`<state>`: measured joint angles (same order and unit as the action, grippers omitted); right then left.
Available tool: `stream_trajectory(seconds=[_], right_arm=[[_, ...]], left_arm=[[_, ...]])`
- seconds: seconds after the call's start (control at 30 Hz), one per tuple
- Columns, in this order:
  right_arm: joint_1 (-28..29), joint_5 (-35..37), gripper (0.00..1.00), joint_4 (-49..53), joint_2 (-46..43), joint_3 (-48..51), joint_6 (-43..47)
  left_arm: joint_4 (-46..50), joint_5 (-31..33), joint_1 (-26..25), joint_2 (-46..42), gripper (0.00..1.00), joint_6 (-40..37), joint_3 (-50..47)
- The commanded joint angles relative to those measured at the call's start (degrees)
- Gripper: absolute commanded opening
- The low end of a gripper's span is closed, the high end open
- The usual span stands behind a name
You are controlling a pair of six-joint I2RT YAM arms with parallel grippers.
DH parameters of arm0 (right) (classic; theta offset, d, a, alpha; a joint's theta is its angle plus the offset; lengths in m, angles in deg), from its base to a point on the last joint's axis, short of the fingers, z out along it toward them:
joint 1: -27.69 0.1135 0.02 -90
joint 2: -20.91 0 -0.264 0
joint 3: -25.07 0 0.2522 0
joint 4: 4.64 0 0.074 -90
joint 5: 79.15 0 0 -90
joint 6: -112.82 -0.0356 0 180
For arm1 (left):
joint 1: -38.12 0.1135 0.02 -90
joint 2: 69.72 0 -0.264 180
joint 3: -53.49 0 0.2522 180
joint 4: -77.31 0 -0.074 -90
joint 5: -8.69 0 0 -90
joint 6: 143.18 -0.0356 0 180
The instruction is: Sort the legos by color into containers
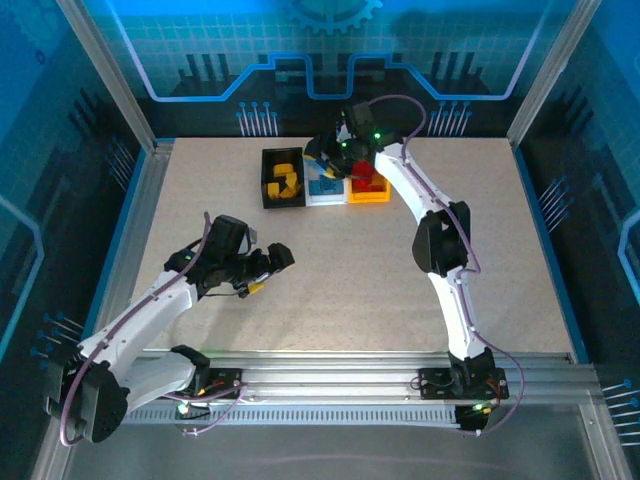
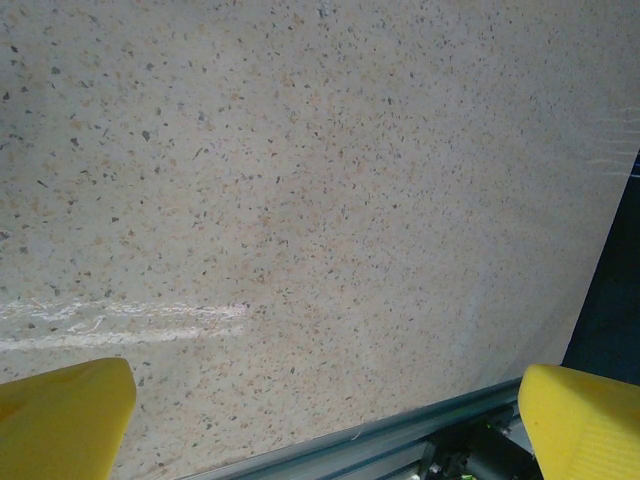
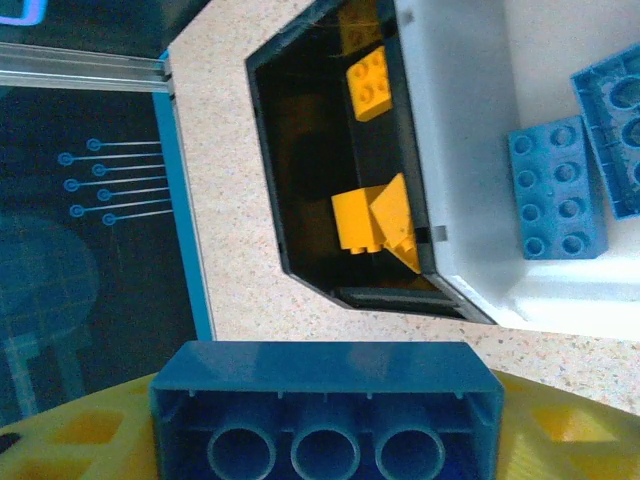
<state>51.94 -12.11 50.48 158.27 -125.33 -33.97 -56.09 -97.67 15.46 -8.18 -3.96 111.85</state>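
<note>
**Grippers split: one idle, one delivering**

Left gripper (image 1: pixel 269 271) wide open, empty, over near-left of speckled beige table (image 1: pixel 350 290). Right gripper (image 1: pixel 337 160) clamps small blue plastic lego brick (image 3: pixel 325 385) above far-edge black plastic bin (image 3: pixel 268 200) and white plastic bin (image 3: pixel 450 150). Centre over white, release low.

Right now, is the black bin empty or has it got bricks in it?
Not empty. The black bin holds at least two yellow bricks, which show from the right wrist and, as a yellow cluster, from above.
</note>
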Motion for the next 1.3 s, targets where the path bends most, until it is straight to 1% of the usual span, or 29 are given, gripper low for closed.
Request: stream_trajectory(seconds=[0.0, 0.3, 0.57, 0.83, 0.93, 1.03, 1.07, 1.1, 1.27], right_arm=[[-1.26, -0.15, 0.59, -0.92, 2.19, -1.61, -1.41], [-2.22, 0.54, 0.59, -1.92, 5.90, -3.03, -3.23], [-3.11, 1.08, 0.59, -2.81, 11.51, -8.58, -5.92], [-3.42, 1.27, 0.60, -6.36, 16.52, -13.54, -9.13], [-3.42, 1.65, 0.62, -7.98, 17.62, -14.24, -10.51], [-3.41, 1.60, 0.70, -9.46, 18.53, -15.56, -11.32], [-3.40, 1.90, 0.81, -9.38, 18.67, -16.07, -11.32], [-3.42, 2.26, 1.00, -9.37, 18.78, -16.36, -11.32], [-3.43, 2.82, 1.00, -9.48, 18.24, -16.40, -11.18]], left_arm=[[2.33, -0.61, 0.64, -1.77, 0.99, 0.62, -0.40], [4.12, -0.73, 2.04, -4.00, 0.99, 0.63, -1.61], [7.20, -0.87, 3.47, -5.50, 0.99, -0.33, -1.36], [10.83, -0.74, 5.85, -7.31, 0.99, -1.74, -1.13], [11.45, -1.07, 6.82, -7.31, 0.99, -2.43, -1.01], [11.64, -1.47, 7.65, -7.16, 0.99, -3.06, -0.84], [11.63, -1.67, 7.95, -7.05, 0.99, -3.34, -0.87], [11.68, -1.85, 8.27, -6.88, 0.99, -3.63, -0.91], [11.46, -2.95, 9.38, -6.18, 0.99, -4.91, -0.79]])
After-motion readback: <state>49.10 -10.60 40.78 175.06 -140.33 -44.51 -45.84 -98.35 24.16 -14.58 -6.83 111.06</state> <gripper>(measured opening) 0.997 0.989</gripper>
